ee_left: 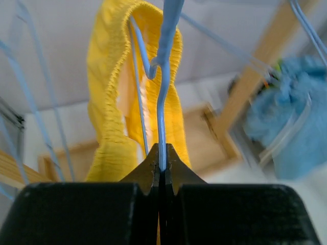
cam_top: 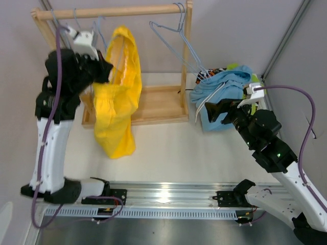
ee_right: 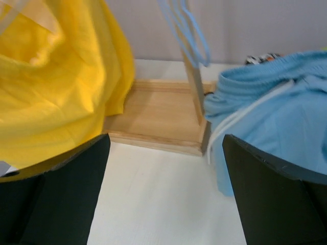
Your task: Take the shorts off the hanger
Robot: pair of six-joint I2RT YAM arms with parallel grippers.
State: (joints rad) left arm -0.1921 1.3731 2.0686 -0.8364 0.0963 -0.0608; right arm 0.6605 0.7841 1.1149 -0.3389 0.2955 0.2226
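Note:
Yellow shorts (cam_top: 118, 97) hang on a light blue wire hanger (ee_left: 163, 76), held in front of the wooden rack (cam_top: 168, 102). My left gripper (cam_top: 104, 69) is shut on the hanger's wire, seen pinched in the left wrist view (ee_left: 162, 162). The yellow waistband (ee_left: 110, 102) loops over the hanger. Light blue shorts with a white drawstring (cam_top: 225, 89) lie in a pile at the right, with lime green and patterned fabric peeking behind. My right gripper (cam_top: 214, 109) is open and empty beside that pile, above bare table (ee_right: 163, 194).
Several empty wire hangers (cam_top: 176, 41) hang on the rack's rail (cam_top: 112, 11). The rack's wooden base (ee_right: 158, 117) lies ahead of the right gripper. A metal rail (cam_top: 168, 196) runs along the near edge.

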